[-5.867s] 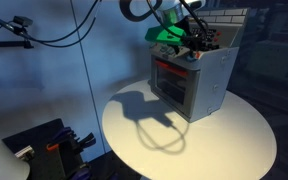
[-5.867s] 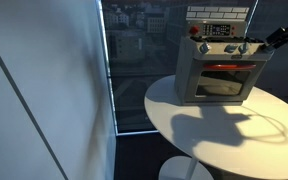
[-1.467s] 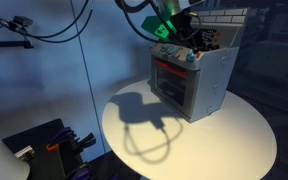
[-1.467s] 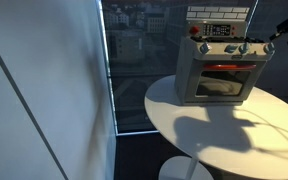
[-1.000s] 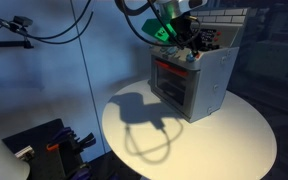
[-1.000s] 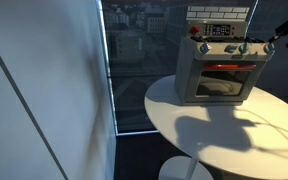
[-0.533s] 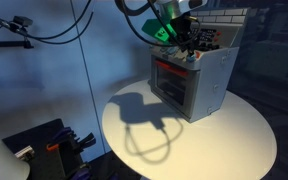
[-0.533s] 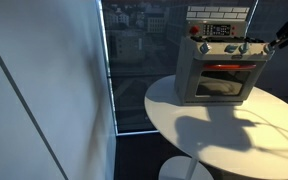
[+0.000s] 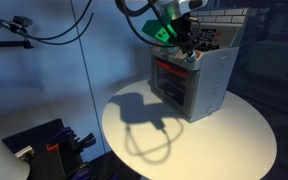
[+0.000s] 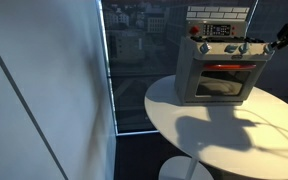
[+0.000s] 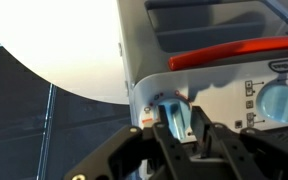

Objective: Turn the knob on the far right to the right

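Right now the black Robotiq gripper [image 11: 184, 128] is at the upper front edge of the grey toy oven [image 9: 202, 88], which stands on the round white table [image 9: 234, 145]. In the wrist view its two dark fingers [image 11: 168, 135] are drawn in close on either side of the small round light-blue plastic knob [image 11: 175, 112] but are not pinching it, the jaws only a narrow way apart. That knob is the end one of the oven's knob row, at the corner of the front panel; a second, like blue knob [image 11: 281, 101] of the same row sits well apart from it along the panel. A red bar handle [image 11: 234, 52] crosses the oven door near the row. In an exterior view the gripper [image 10: 275, 41] reaches the oven's right-hand end from the picture's right edge.
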Motion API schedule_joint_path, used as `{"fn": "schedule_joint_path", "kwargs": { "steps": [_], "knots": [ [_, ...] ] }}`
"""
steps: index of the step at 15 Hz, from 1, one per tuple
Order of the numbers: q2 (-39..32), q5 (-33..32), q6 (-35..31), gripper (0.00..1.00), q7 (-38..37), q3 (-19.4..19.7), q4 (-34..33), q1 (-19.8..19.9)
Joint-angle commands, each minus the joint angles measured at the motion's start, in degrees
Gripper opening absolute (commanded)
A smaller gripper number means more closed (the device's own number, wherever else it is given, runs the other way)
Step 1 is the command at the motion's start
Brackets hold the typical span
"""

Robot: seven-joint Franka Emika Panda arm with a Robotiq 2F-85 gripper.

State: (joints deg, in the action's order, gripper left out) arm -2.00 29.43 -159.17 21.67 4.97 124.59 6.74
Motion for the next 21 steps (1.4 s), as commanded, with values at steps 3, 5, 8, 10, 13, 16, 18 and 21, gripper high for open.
{"fn": "schedule_joint_path", "kwargs": {
  "steps": [3, 5, 8, 10, 13, 16, 18, 21],
  "knots": [
    [-0.6, -2.1, 1.1, 0.5, -2.1, 0.4, -1.3, 0.1],
    [-0.8, -2.4, 1.0, 0.45, -2.1, 0.4, -1.4, 0.1],
    [-1.2, -2.6, 1.0, 0.44, -2.2, 0.5, -1.8, 0.1],
    [-1.4, -2.6, 1.0, 0.45, -2.2, 0.6, -1.9, 0.1],
    [-1.4, -2.6, 1.0, 0.38, -2.3, 0.6, -1.9, 0.1],
    [-1.5, -2.8, 0.8, 0.25, -2.4, 0.7, -2.0, 0.1],
    [-1.5, -2.9, 0.7, 0.22, -2.4, 0.7, -2.1, 0.1],
    [-1.7, -3.6, 0.7, 0.25, -2.5, 0.7, -2.2, 0.1]
  ]
}}
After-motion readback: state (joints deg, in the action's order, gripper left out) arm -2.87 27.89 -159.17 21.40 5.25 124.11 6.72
